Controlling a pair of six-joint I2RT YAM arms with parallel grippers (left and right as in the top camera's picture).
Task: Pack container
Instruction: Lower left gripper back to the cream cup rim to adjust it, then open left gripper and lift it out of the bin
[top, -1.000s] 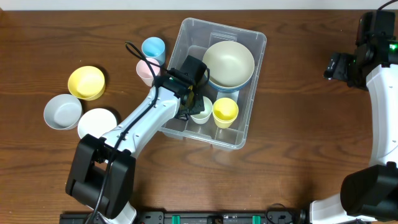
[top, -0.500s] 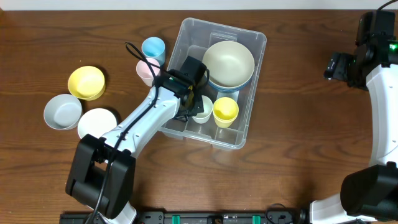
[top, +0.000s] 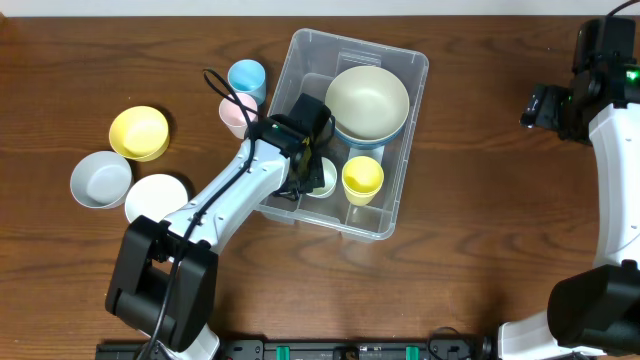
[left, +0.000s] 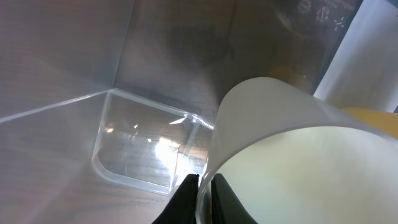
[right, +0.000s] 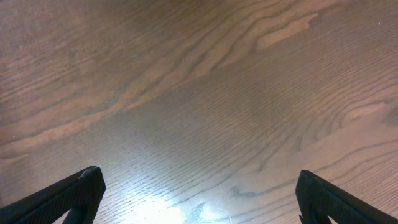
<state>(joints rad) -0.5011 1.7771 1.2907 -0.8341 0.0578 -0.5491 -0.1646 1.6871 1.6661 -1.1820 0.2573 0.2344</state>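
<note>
The clear, ribbed plastic container (top: 310, 60) with rounded corners is located centrally on the wood-grain bench (top: 480, 250). The left end effector (left: 202, 186) is positioned inside it, with its fingers pinched onto the thin rim of a smooth, pale round cup (left: 280, 143). A glossy yellow cup (top: 362, 178) is seated just beside. The right end effector (right: 199, 186) is spread wide over bare bench, and nothing is gripped.
</note>
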